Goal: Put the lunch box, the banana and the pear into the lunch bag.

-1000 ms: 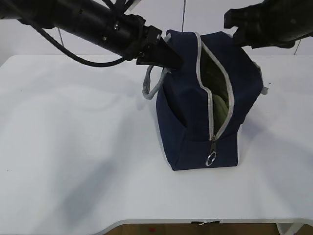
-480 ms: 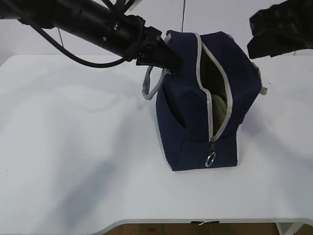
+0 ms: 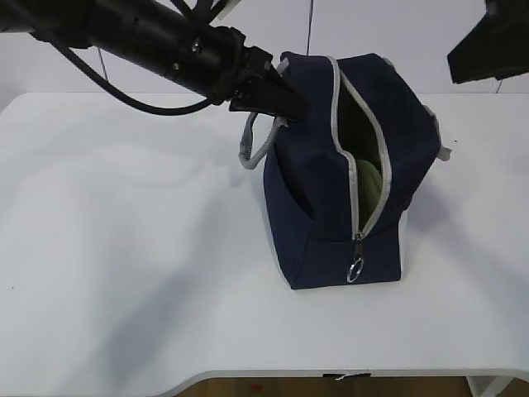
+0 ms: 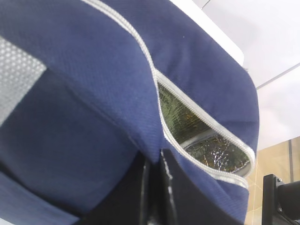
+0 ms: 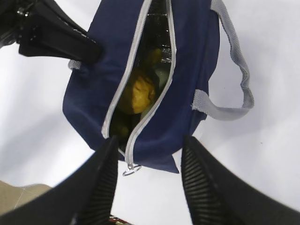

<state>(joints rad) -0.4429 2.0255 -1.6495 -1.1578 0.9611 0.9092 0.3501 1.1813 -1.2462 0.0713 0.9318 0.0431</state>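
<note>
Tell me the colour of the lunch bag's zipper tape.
Light grey, against the navy lunch bag; the zipper tape shows best in the exterior view.

surface: white table | finish: plain, rounded front edge | load: navy lunch bag standing upright right of centre, bottom on the tabletop

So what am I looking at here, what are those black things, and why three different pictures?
It is a robot with two black arms at a white table. One picture comes from a camera in front of the table; the other two come from cameras on each arm's wrist. On the table stands a navy lunch bag, its zipper open. The left gripper has its fingers pinched shut on the bag's fabric near the opening. The right gripper hangs above the bag, fingers spread and holding nothing. Looking down from it, you can see something yellow inside the bag, probably fruit; I cannot tell which.
</note>
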